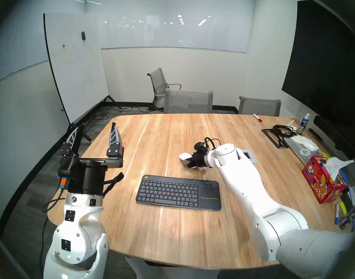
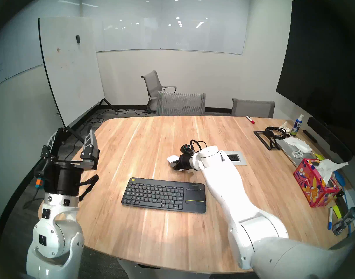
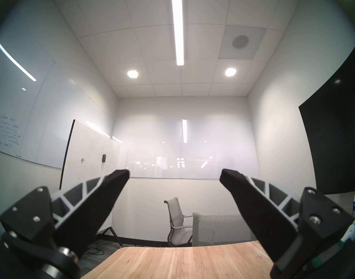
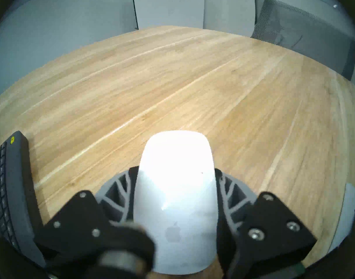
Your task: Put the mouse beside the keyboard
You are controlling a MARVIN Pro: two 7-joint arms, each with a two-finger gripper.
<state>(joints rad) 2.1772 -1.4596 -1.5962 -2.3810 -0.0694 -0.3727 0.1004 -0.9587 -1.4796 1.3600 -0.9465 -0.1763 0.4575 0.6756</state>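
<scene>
Lying flat on the near half of the wooden table (image 1: 132,222), the keyboard (image 1: 178,192) sits alone. Just beyond its touchpad end, the right gripper (image 4: 175,194) is clenched around the white mouse (image 4: 175,202), carried low over the wood. At the table's left edge, the left gripper (image 1: 96,135) points upward, fingers spread and holding nothing.

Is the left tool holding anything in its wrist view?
No, the left tool is open, with only the room and the table edge between its fingers.
</scene>
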